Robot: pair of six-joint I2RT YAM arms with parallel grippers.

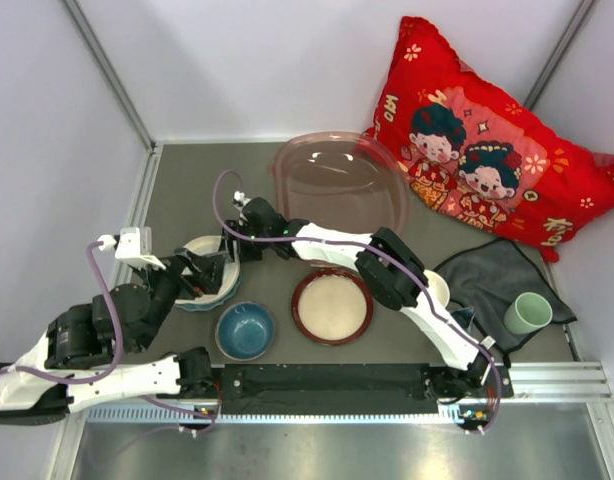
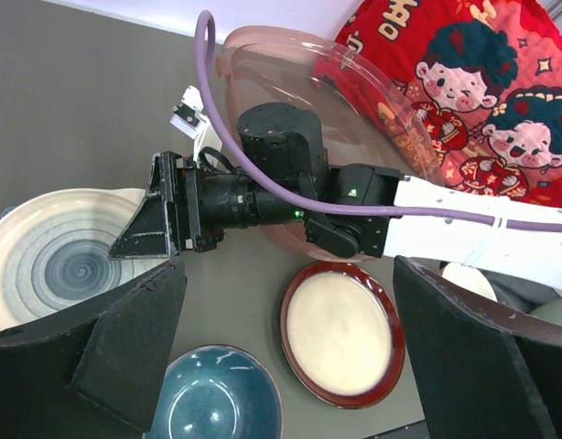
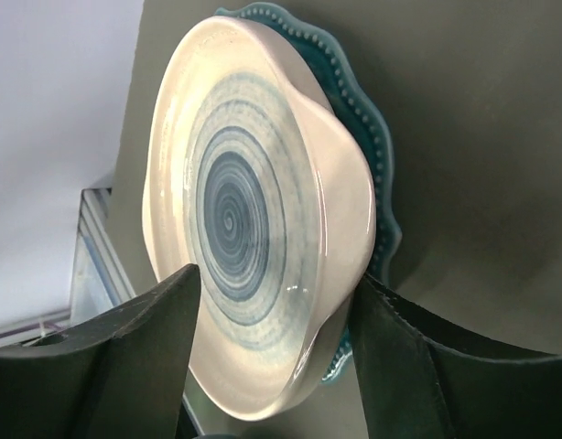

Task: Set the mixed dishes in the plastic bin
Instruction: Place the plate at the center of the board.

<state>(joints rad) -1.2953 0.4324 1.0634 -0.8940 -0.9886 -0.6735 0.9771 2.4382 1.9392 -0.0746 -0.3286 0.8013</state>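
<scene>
Left gripper (image 2: 286, 265) is hovering wide open, empty; right gripper (image 3: 276, 283) is straddling the blue-ringed plate (image 3: 235, 219) rim, perhaps loosely, cannot tell.

Red pillow (image 1: 487, 140) beside dark grey cloth (image 1: 492, 275)
</scene>
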